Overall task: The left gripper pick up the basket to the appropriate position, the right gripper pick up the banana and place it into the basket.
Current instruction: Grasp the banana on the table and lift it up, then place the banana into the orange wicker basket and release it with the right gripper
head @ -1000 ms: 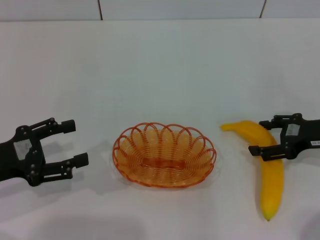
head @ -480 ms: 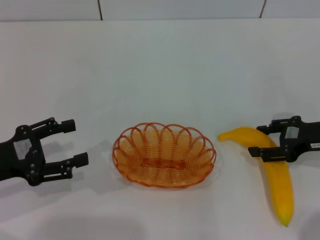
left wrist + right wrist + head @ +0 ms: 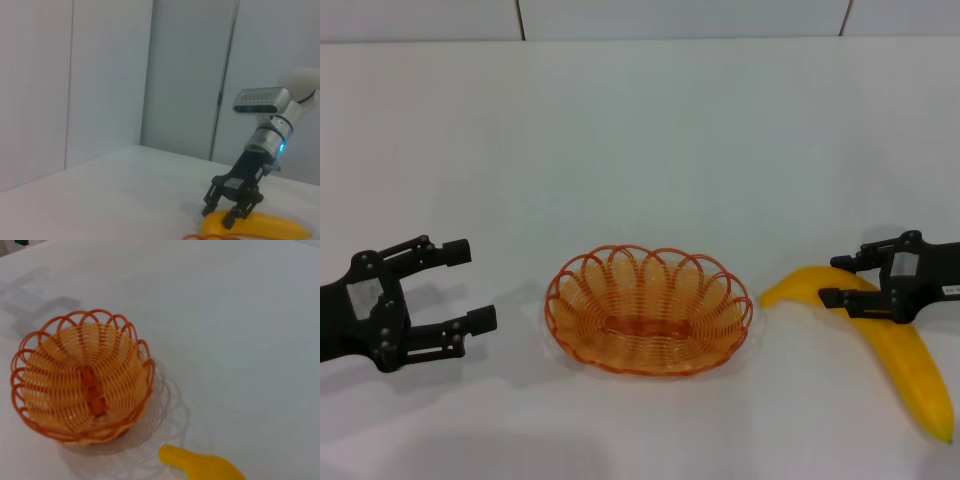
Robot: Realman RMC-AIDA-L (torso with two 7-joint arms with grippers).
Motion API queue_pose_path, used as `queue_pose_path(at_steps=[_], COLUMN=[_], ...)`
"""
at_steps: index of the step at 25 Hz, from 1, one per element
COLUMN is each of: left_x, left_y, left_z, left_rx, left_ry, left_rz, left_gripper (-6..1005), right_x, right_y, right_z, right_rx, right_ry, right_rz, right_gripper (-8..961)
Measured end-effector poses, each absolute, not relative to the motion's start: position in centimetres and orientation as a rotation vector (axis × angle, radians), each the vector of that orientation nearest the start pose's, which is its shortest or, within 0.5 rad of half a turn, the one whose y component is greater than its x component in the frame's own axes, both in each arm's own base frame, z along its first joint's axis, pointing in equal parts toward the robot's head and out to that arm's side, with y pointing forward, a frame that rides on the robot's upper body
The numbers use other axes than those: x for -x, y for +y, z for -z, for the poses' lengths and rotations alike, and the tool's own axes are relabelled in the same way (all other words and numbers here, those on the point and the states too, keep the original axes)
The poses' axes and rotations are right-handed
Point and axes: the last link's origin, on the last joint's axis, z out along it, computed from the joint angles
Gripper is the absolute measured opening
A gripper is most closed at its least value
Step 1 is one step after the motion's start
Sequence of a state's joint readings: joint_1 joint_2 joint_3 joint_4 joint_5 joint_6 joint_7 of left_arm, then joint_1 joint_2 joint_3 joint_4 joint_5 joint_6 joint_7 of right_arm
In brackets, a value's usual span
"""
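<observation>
The orange wire basket (image 3: 650, 318) stands empty on the white table, in the middle near the front; it also shows in the right wrist view (image 3: 80, 380). My left gripper (image 3: 470, 285) is open, just left of the basket and apart from it. My right gripper (image 3: 837, 280) is closing on the yellow banana (image 3: 905, 370) near its upper end, right of the basket. The banana slants down to the right, its tip close to the basket's rim. The left wrist view shows the right gripper (image 3: 222, 212) straddling the banana (image 3: 265, 226). One banana end shows in the right wrist view (image 3: 205, 465).
The white table (image 3: 640, 150) stretches back to a pale panelled wall (image 3: 680, 18). Nothing else stands on it.
The banana has swung in my right gripper: its lower end moved out to the right, from pointing down to slanting. The basket and my left gripper have not moved.
</observation>
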State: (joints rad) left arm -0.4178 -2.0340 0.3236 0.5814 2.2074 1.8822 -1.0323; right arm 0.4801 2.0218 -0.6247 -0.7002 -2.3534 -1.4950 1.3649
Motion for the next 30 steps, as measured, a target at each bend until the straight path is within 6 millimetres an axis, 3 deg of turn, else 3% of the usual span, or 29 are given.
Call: queue_pose_path(at_steps=[3, 11, 14, 19, 23, 24, 30], left_x=[30.9, 30.9, 30.9, 31.2, 31.5, 31.6, 31.7], left_y=[25.9, 25.9, 25.9, 25.4, 24.9, 24.8, 24.7], left_z=[-3.2, -3.2, -3.2, -3.1, -2.7, -2.7, -2.6], left_rx=[2.702, 2.702, 2.701, 2.714, 2.769, 2.778, 2.791], left_ry=[-0.414, -0.414, -0.416, -0.432, -0.453, -0.459, -0.465], left_rz=[0.858, 0.858, 0.857, 0.844, 0.799, 0.789, 0.773], left_gripper=[880, 881, 881, 880, 880, 880, 880], right_x=[-33.2, -32.5, -31.2, -26.3, -20.6, -20.6, -16.1], right_y=[31.2, 31.7, 32.3, 33.8, 33.8, 33.8, 33.9], right_z=[-2.4, -3.1, -4.0, -5.6, -5.6, -5.6, -4.5], right_rx=[2.749, 2.751, 2.77, 2.884, 3.093, 3.093, 3.229], right_ry=[0.687, 0.677, 0.644, 0.506, 0.317, 0.317, 0.118], right_rz=[-0.157, -0.163, -0.176, -0.233, -0.391, -0.391, -0.501], right_gripper=[489, 504, 510, 519, 527, 528, 540])
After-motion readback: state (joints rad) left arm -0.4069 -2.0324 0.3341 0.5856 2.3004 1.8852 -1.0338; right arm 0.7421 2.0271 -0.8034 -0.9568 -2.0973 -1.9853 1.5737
